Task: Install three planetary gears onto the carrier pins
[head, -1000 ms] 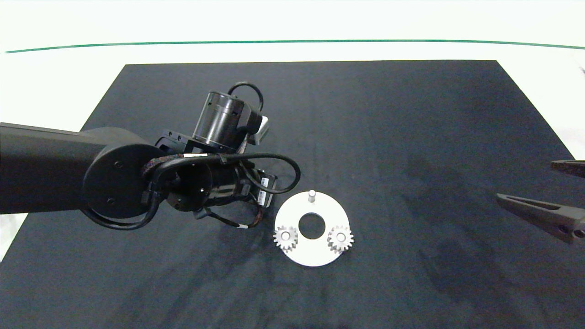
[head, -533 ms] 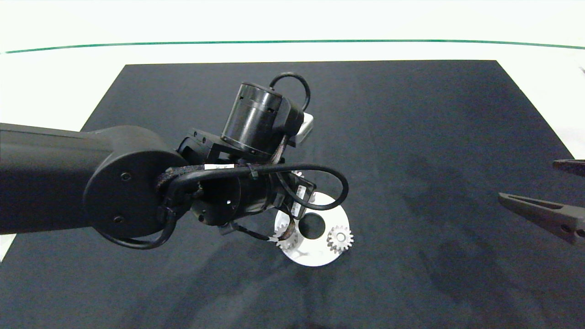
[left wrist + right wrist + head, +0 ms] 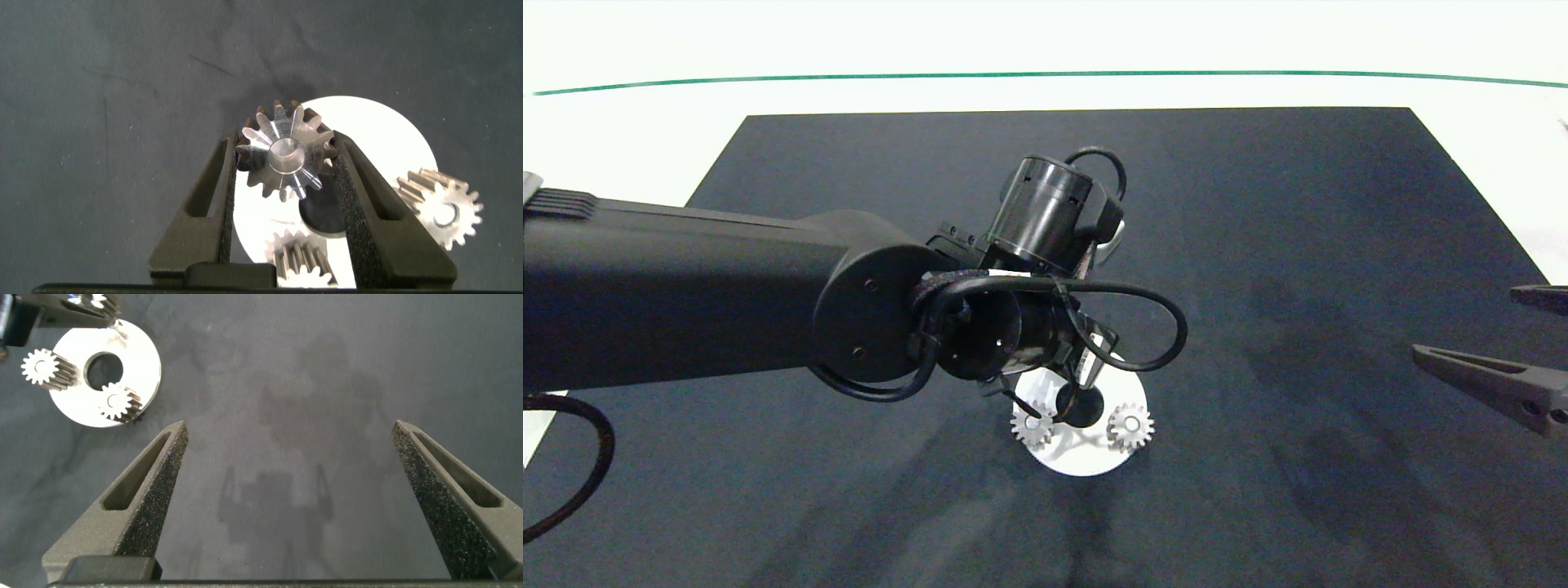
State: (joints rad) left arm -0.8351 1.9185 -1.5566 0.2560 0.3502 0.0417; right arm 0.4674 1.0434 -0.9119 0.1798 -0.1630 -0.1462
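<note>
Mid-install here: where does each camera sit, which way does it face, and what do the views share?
Head view: above, looking down at the black mat; left arm over the flat white round disc.
Left wrist view: behind the left gripper, which grips a small silvery metal gear.
Right wrist view: behind the open right gripper, parked.
Shared: the disc.
</note>
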